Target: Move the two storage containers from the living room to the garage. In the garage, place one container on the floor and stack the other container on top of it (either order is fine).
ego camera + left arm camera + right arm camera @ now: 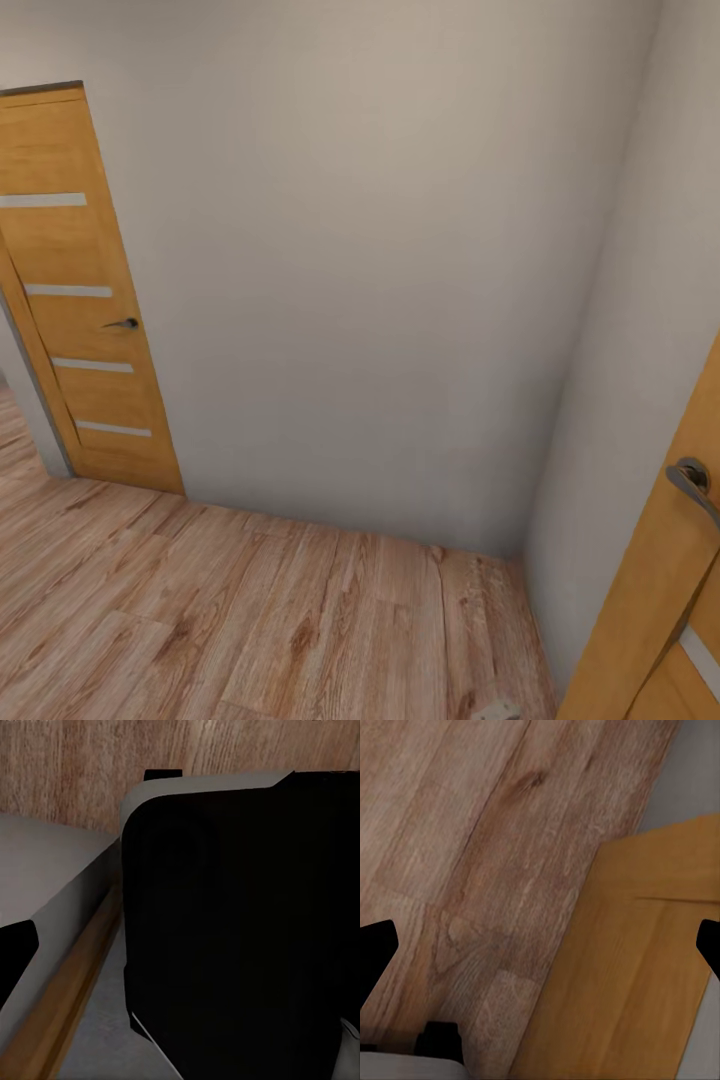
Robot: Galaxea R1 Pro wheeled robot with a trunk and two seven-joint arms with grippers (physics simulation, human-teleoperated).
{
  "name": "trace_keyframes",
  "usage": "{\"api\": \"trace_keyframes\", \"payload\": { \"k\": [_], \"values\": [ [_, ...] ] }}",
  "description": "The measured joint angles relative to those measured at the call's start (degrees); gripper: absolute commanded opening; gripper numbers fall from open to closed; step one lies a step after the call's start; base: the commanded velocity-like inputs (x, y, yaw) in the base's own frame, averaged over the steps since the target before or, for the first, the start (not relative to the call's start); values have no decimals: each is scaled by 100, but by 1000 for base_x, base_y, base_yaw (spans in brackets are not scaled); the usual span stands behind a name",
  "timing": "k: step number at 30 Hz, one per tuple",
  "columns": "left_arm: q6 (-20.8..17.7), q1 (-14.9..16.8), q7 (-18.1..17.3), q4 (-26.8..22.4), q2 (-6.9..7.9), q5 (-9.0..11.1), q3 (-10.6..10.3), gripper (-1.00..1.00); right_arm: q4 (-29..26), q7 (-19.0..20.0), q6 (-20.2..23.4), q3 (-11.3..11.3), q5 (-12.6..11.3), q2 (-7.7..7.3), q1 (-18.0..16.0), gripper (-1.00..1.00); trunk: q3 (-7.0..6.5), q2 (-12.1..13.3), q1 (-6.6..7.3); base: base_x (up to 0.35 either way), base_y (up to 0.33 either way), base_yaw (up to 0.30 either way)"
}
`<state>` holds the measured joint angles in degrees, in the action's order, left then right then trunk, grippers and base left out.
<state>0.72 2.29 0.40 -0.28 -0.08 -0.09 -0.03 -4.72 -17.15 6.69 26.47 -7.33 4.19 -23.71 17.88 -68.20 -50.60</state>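
Where plank flooring [250, 610] meets wall [380, 270] — two doors [80, 300]

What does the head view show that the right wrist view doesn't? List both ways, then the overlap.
Head: a slatted door with a handle at left, a room corner, and a lever at right.
Right wrist: the right pincer, black tips wide apart, framing a door panel.
Both: plank floor, orange door wood, grey wall.
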Motion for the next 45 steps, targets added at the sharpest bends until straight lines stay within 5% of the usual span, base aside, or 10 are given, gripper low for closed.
{"api": "trace_keyframes", "payload": {
  "k": [18, 45],
  "values": [
    [0, -2, 0, 0, 0, 4, 3, 100, 26, -9, 0, -3, -9, 3, 0, 100, 0, 0, 1, 11, 0, 0],
    [0, 0, 0, 0, 0, 17, 11, 100, 26, -6, 0, -9, -7, 3, 0, 100, 0, 0, 1, 266, 0, 0]
  ]
}}
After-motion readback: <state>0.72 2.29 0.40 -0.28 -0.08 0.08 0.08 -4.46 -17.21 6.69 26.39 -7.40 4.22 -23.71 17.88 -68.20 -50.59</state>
